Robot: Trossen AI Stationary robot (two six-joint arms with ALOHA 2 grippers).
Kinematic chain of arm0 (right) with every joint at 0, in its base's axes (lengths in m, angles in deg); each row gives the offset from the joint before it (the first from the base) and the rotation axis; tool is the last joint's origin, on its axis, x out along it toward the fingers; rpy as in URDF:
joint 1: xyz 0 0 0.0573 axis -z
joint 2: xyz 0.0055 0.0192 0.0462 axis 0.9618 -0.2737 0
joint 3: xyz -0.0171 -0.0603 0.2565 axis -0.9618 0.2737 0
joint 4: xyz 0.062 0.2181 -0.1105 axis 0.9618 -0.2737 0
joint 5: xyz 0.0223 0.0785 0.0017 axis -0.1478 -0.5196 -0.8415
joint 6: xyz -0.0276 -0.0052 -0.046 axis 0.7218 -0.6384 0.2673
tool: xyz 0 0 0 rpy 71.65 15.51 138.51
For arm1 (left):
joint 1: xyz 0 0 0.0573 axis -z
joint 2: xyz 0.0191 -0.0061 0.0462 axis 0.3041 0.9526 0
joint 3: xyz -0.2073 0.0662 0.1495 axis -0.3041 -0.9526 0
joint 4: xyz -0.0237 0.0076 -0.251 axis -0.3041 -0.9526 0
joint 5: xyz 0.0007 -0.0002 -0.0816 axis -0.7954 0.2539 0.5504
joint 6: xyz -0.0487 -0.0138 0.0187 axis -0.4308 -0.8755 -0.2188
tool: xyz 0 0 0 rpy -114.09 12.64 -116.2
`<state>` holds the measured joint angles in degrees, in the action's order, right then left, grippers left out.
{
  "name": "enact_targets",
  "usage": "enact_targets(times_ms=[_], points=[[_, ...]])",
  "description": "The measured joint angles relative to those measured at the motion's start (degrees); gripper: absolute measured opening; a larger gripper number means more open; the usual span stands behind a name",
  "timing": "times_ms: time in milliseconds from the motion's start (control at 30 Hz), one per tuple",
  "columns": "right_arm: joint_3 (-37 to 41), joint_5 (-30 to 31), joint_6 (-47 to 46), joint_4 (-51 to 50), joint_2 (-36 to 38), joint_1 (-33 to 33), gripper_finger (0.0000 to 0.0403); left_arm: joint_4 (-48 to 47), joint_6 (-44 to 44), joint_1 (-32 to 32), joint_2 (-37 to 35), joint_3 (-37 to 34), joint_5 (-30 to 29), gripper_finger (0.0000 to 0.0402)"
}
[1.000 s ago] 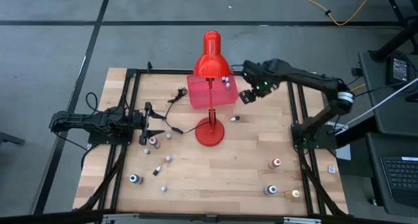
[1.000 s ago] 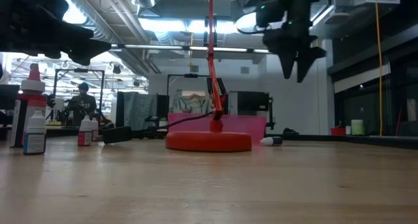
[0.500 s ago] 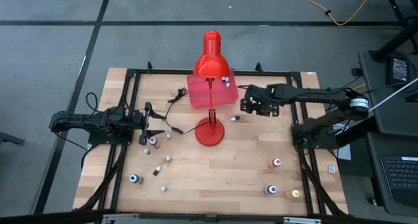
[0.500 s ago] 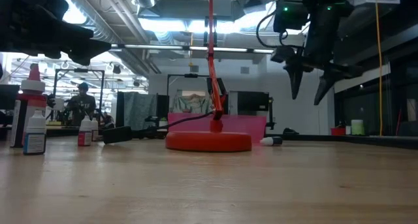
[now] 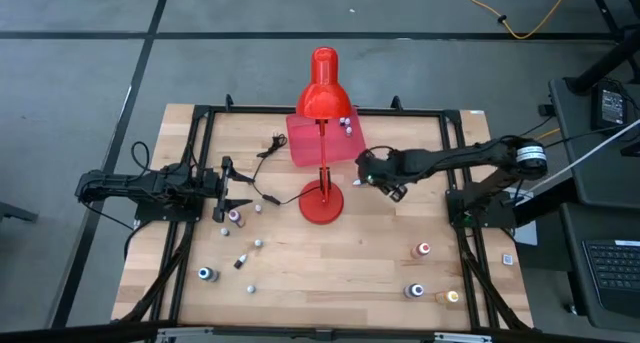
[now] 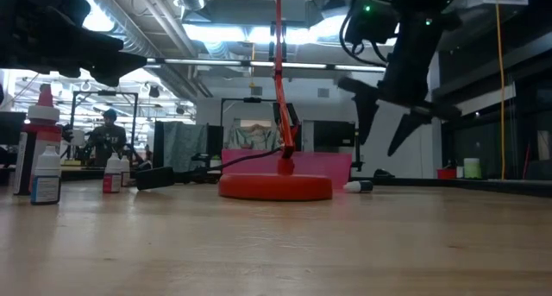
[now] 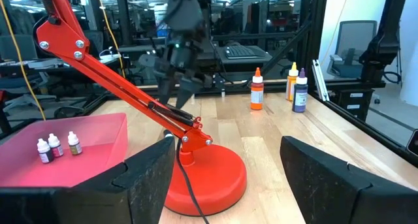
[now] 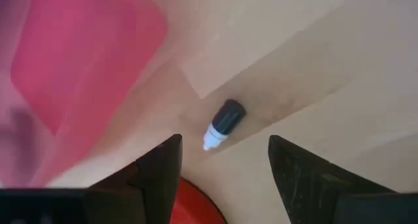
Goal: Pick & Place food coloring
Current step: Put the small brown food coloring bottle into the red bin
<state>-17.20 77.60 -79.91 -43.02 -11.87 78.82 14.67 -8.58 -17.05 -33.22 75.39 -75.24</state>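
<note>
Pale, matt wood-plank table (image 5: 380, 253) beneath a glossy red lamp (image 5: 323, 93); at its 12 o'clock, a translucent pink plastic tray (image 5: 303, 143); matt black gripper fingers (image 8: 147, 178) frame a dark, white-capped bottle (image 8: 223, 123)

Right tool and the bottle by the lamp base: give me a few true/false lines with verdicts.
1. The right tool hangs over a dark bottle lying on its side. True.
2. That bottle is already gripped. False: it lies on the table, between the open fingers in the right wrist view, untouched.
3. The pink tray holds three small bottles. True.
4. The left tool is carrying a bottle. False: it is open and empty at the table's left side.
5. The red lamp has tipped over. False: it stands on its base.
</note>
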Motion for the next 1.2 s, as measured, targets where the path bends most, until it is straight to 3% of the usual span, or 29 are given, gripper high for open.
enact_targets(times_ms=[167, 433, 667, 1200], points=[[-3.3, 3.6, -7.4, 0.1, -5.7, -2.6, 0.0228, 0.0, 0.0, 0.0, 0.0, 0.0, 0.0, 0.0272], [-18.1, 10.0, -7.6, -14.8, -17.0, -3.9, 0.0228, 0.0, 0.0, 0.0, 0.0, 0.0, 0.0, 0.0272], [-27.3, 11.1, -8.2, -22.6, -25.0, -4.6, 0.0228, 0.0, 0.0, 0.0, 0.0, 0.0, 0.0, 0.0274], [-29.2, 12.1, -13.2, -25.3, -30.4, -6.2, 0.0228, 0.0, 0.0, 0.0, 0.0, 0.0, 0.0, 0.0273]])
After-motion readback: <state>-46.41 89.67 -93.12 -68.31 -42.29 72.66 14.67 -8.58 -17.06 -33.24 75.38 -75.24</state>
